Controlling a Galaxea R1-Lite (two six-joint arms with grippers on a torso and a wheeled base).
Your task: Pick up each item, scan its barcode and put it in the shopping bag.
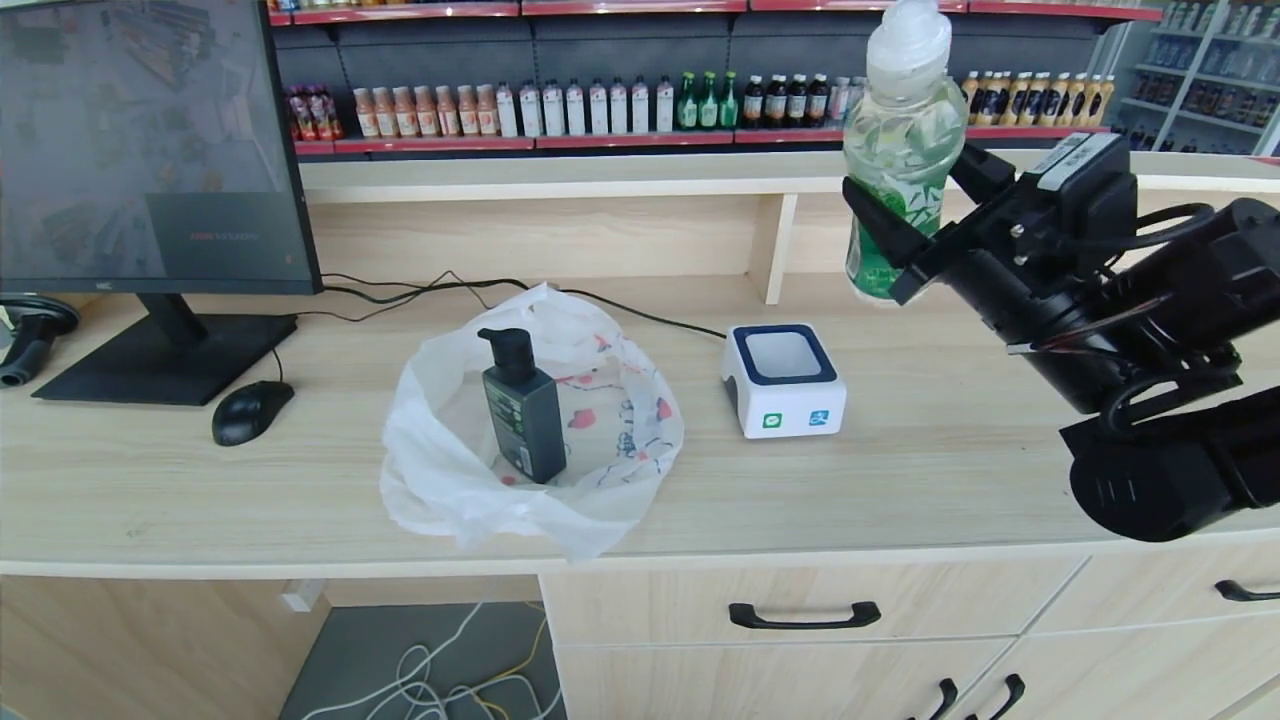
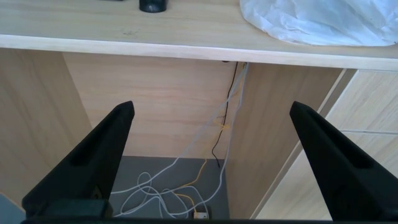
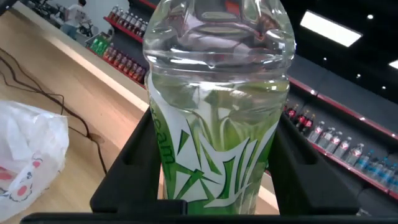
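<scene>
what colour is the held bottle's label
Green with white streaks, on the clear plastic bottle; right wrist view.

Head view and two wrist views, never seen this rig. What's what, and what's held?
A two-armed robot at a shop counter. The wide picture comes from a camera on its head; the other two from cameras on its wrists, looking along each gripper. The right gripper is shut on a clear, green-labelled bottle, held upright above the counter. The left gripper is open and empty, low in front of the counter's edge. On the counter: a white shopping bag with a dark pump bottle standing in it, a scanner beside the bag, a mouse and a monitor.
</scene>
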